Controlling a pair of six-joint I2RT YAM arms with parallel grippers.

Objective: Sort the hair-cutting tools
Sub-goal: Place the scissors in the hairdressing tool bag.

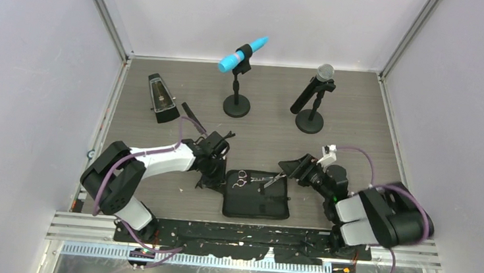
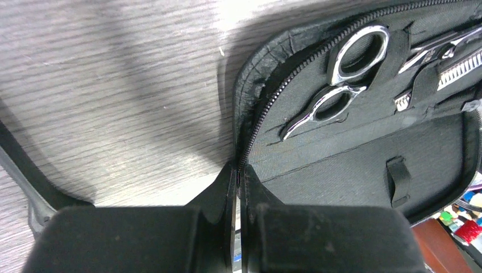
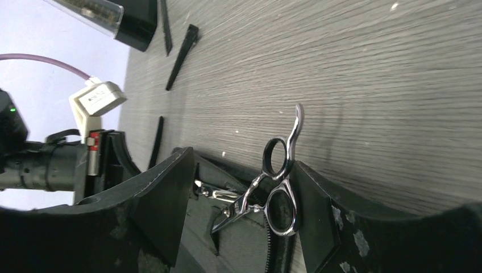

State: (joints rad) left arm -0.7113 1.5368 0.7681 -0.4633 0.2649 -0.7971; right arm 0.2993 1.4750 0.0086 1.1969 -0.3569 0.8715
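A black fabric zip case (image 1: 256, 207) is laid open on the grey wood-grain tabletop (image 1: 359, 127), near its front edge. A black pyramid-shaped metronome (image 1: 160, 100) is placed at the far left. Two microphones are held tilted on round-based stands at the back: a blue microphone (image 1: 242, 54) and, to its right, a black microphone (image 1: 310, 93) with a silver head.

The grey wood-grain table (image 1: 360, 120) carries an open black case (image 1: 256, 207), a metronome (image 1: 161, 98), two microphone stands (image 1: 237, 104) and several thin hair clips (image 3: 182, 57)
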